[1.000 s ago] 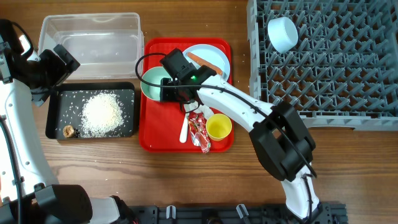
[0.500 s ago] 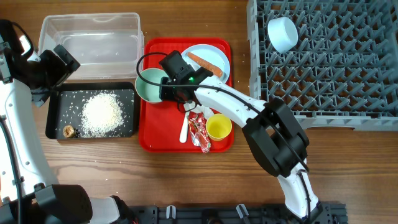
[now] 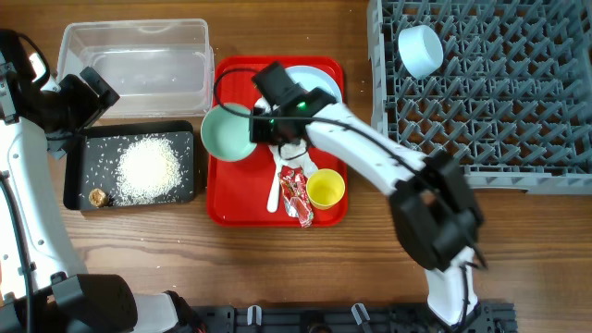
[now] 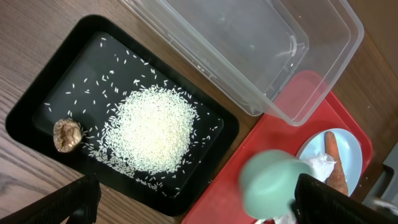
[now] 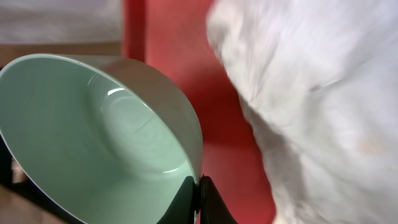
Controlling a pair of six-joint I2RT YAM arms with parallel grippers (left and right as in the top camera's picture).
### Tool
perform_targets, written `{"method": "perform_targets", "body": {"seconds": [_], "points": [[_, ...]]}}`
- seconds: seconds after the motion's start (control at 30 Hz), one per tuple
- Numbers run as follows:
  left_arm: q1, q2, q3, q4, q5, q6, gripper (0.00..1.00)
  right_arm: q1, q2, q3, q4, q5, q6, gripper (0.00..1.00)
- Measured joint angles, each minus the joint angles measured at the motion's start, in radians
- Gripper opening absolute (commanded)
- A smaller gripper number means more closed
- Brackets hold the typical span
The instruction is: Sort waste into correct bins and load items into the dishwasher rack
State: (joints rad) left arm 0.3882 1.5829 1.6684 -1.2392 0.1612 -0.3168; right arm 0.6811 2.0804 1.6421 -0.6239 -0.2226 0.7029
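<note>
**Fig. – R arm, bowl pick; risks.**

My right claw (image 3: 263, 129) is clamped on the rim of a light-green bowl (image 3: 227, 132). The wrist view shows one finger inside and one outside the wall, meeting at the lip (image 5: 199, 190). The bowl is tilted, looks empty, and sits at the left edge of the red tray (image 3: 222, 208), overhanging twd the black tray (image 3: 72, 176). That tray holds the rice (image 3: 148, 168) and the brown scrap (image 3: 96, 196).

My left claw (image 3: 95, 89) hangs over the clear tub (image 3: 134, 55) corner, fingers spread wide, holding nothing.

Not yet sorted or loaded:
- plate (image 4: 349, 148) w/ carrot (image 4: 334, 155) and napkin (image 4: 314, 163)
- spoon (image 3: 275, 191)
- wrapper (image 3: 298, 196)
- yellow cup (image 3: 325, 189)

The dishwasher rack (image 3: 518, 102) holds one bowl (image 3: 419, 49) so far.

Likely failures, my est.:
- (a) A rim-only pinch gives little contact, so the bowl may pivot or slip if I swing fast. The route to the rack crosses plate and cup, so a drop would land on them.
- (b) A low carry could knock the cup or drag the napkin, which lies just beside the bowl in the wrist view.
- (c) Set down tilted, the bowl may jam betw. pegs or tip over.
- (d) The wrist view is blurred, so I can't judge grip depth.
</note>
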Motion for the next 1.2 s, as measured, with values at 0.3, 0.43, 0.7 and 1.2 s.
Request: {"method": "perform_targets", "body": {"seconds": [0.3,0.43,0.7,1.2], "points": [[0.0,0.001,0.0,0.002,0.0,0.0,1.0,-0.29,-0.441,0.002,-0.253,0.919,-0.339,0.04],[0.0,0.001,0.0,0.04,0.0,0.0,1.0,-0.408,-0.399,0.001,-0.229,1.253,-0.697,0.04],[0.0,0.001,0.0,0.042,0.0,0.0,1.0,-0.441,-0.252,0.0,-0.308,1.342,-0.937,0.04],[0.0,0.001,0.0,0.042,0.0,0.0,1.0,-0.423,-0.152,-0.006,-0.325,1.344,-0.864,0.04]]}}
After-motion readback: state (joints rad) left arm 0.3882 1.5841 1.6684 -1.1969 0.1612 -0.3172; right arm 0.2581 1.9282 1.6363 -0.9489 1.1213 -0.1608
